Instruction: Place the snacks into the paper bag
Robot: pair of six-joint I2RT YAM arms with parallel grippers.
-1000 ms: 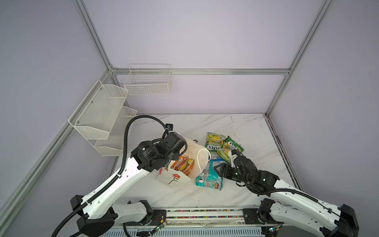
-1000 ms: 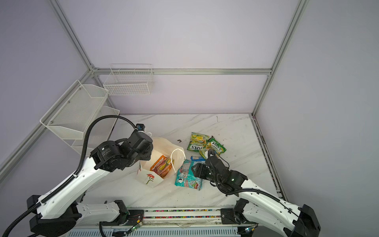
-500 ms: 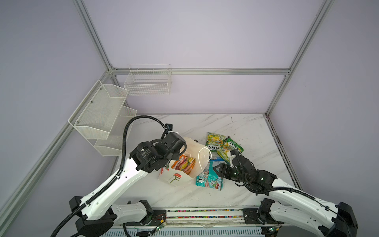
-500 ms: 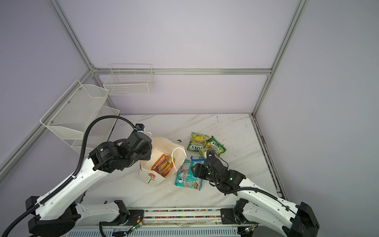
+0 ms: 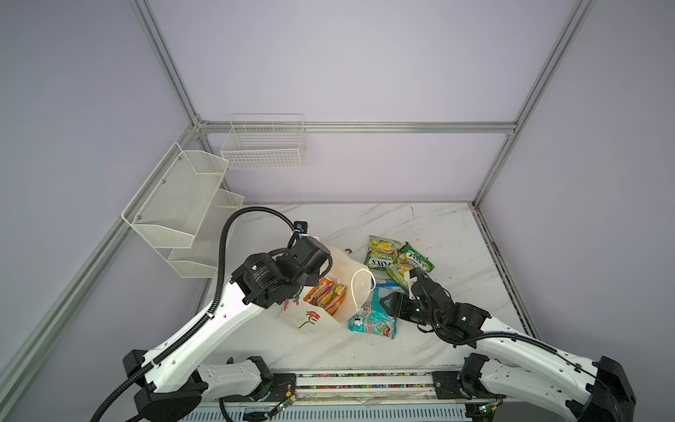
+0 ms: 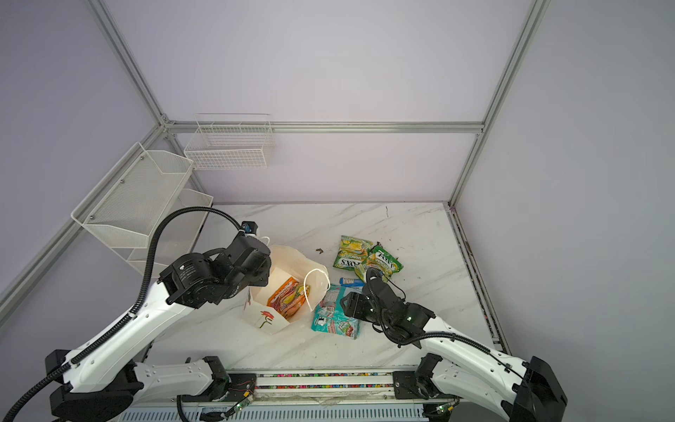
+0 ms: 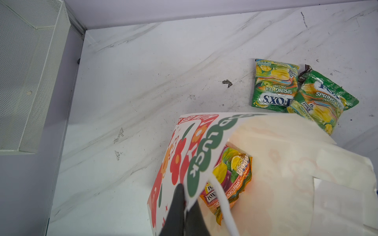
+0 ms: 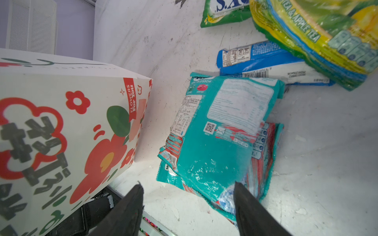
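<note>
White paper bag [image 7: 286,155] clamped by left gripper [image 7: 186,198]; right gripper [image 8: 187,185] spread over teal packets [image 8: 225,122].

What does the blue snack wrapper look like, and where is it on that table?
Find the white paper bag on the marble table and look to its right. Between the teal packets in front and the green packets behind lies the blue wrapper. It alone is long, narrow and blue-and-white, one end tucked under a green-yellow packet.

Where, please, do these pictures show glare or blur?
Right wrist view: glare patches on the glossy teal packet, and the right gripper looks soft-edged; left wrist view: the left gripper is blurred up close; in both top views, light is even, shadows faint.
</note>
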